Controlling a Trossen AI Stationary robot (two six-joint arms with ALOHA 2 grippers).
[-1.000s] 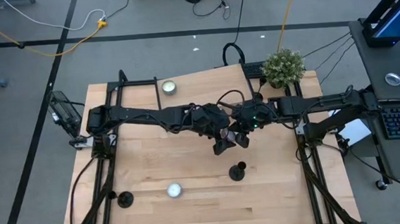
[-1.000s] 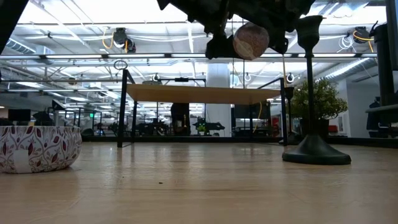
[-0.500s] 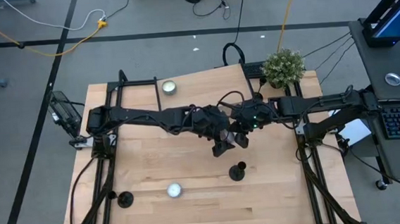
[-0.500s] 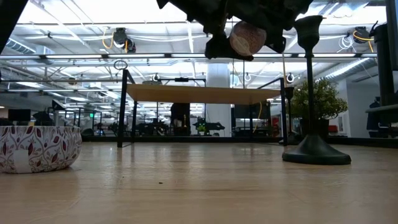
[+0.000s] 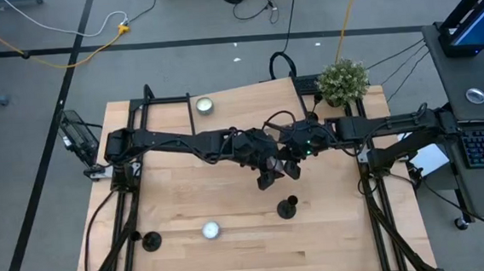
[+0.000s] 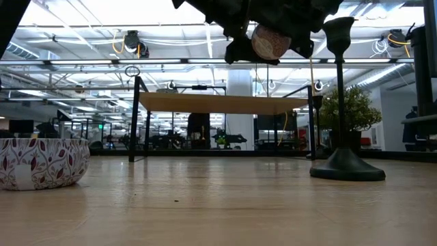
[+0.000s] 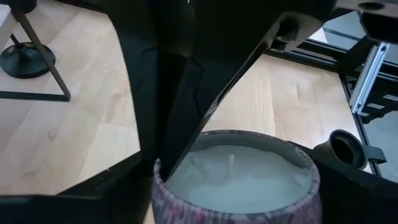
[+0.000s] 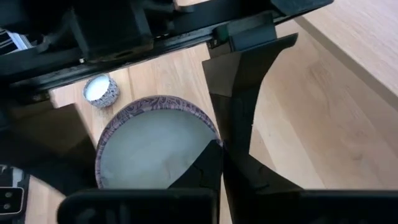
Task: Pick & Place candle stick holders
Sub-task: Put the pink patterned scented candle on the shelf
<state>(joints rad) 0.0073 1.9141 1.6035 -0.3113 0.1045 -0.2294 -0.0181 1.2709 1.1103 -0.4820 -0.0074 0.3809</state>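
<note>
A candle tin with a patterned wall and white wax (image 7: 236, 177) hangs high above the table's middle between my two grippers; it also shows in the right wrist view (image 8: 152, 146), and its round underside shows in the low view (image 6: 270, 41). My left gripper (image 5: 268, 176) and my right gripper (image 5: 292, 166) meet there, the right one shut on the tin, the left one still closing. One black candle stick holder (image 5: 288, 207) stands on its round base just near of them, tall in the low view (image 6: 341, 102). A second holder (image 5: 151, 240) stands at the near left. A third shows at the far right, beside the plant. My left gripper is closing on the tin's wall (image 7: 163, 186) with its two fingers, on two opposite sides. The tin is lifted clear of the table, tipped, its underside facing the low camera. My right gripper has the tin's wall between its fingers, one finger (image 8: 214, 163) lying against the rim (image 8: 205, 134). The finger hides the exact place of contact. The tin is clear of the table.
One white candle tin (image 5: 204, 106) sits at the far left and another (image 5: 211, 231) at the near middle; a patterned tin (image 6: 41, 162) shows at the low view's left. A potted plant (image 5: 342, 81) stands at the far right corner. Black frame rails run along both table sides.
Both grippers stay together at the table's middle. In the low view the tin's underside has shifted slightly up and sideways between them.
</note>
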